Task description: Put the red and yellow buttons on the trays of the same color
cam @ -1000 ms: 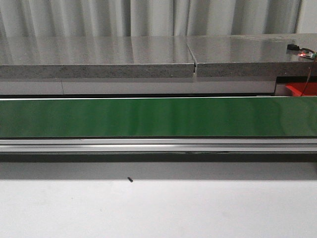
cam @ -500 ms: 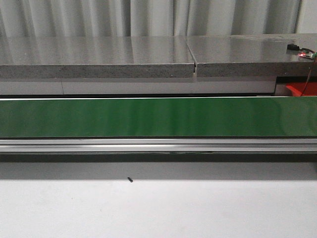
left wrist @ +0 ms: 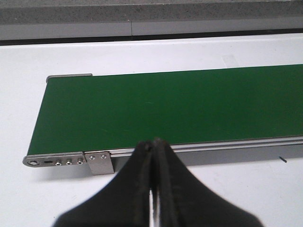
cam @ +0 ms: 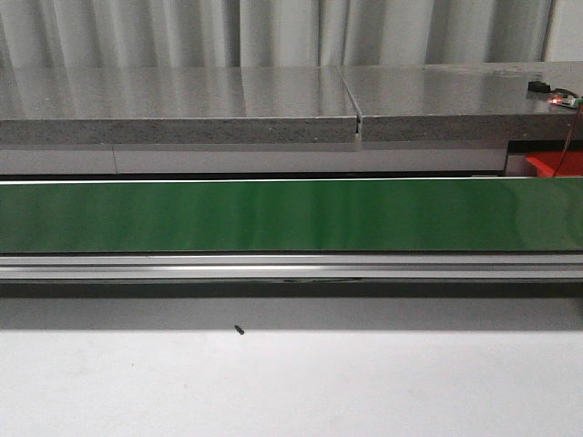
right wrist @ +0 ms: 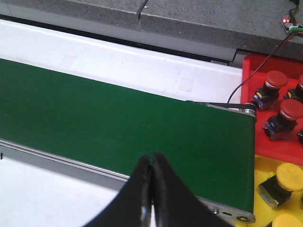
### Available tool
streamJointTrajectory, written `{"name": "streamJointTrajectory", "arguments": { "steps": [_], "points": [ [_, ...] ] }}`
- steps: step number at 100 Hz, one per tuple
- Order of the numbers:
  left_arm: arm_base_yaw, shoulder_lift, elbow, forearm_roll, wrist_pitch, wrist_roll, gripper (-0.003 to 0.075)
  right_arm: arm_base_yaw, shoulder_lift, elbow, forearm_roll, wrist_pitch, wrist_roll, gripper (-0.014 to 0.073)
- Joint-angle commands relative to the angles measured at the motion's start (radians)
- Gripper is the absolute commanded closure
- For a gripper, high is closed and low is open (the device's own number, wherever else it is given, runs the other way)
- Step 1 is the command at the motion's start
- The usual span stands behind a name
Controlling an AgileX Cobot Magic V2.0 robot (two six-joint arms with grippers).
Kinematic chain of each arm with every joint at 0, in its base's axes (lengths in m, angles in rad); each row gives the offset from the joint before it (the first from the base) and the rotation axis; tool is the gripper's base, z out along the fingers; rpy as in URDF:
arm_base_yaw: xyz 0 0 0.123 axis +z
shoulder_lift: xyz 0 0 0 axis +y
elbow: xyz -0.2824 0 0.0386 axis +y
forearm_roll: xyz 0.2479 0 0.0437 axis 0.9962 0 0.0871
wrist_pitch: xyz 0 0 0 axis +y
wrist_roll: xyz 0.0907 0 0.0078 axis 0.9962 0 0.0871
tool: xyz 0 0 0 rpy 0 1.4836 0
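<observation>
Nothing's changed over the last second: green belt (cam: 291, 216) still empty, so no button to sort yet. Left claw (left wrist: 152, 144) and right claw (right wrist: 152, 158) are both pressed together, while red buttons (right wrist: 283, 113) and yellow ones (right wrist: 286, 178) already sit on matching trays.

**Both grippers closed, holding nothing**

The left gripper (left wrist: 152, 144) has its two black fingers (left wrist: 139, 161) pressed together, tips meeting, with nothing between them. The right gripper (right wrist: 151, 157) shows the same pose: dark fingers (right wrist: 163, 175) drawn tight to a single seam, empty. Neither arm appears in the front view.
</observation>
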Motion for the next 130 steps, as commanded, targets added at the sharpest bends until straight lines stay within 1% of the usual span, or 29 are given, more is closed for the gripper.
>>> {"name": "streamJointTrajectory", "arguments": {
  "steps": [1,78,93,100,105,119,130],
  "points": [
    [-0.004,0.001,-0.029,-0.026,-0.063,-0.004,0.0741,0.001,-0.013,-0.020,0.004,-0.077,-0.008,0.0661],
    [-0.004,0.001,-0.029,-0.026,-0.063,-0.004,0.0741,0.001,-0.012,-0.020,0.004,-0.078,-0.008,0.0662],
    [-0.004,0.001,-0.029,-0.026,-0.063,-0.004,0.0741,0.001,-0.030,-0.012,-0.023,-0.089,-0.008,0.0662],
    [-0.004,0.001,-0.029,-0.026,-0.063,-0.004,0.0741,0.001,-0.062,0.014,-0.032,-0.127,-0.001,0.0662],
    [-0.004,0.001,-0.029,-0.026,-0.063,-0.004,0.0741,0.001,-0.093,0.046,-0.047,-0.183,0.021,0.0662],
    [-0.004,0.001,-0.029,-0.026,-0.063,-0.004,0.0741,0.001,-0.206,0.172,-0.103,-0.327,0.075,0.0662],
    [-0.004,0.001,-0.029,-0.026,-0.063,-0.004,0.0741,0.001,-0.315,0.281,-0.146,-0.403,0.105,0.0662]
  ]
}}
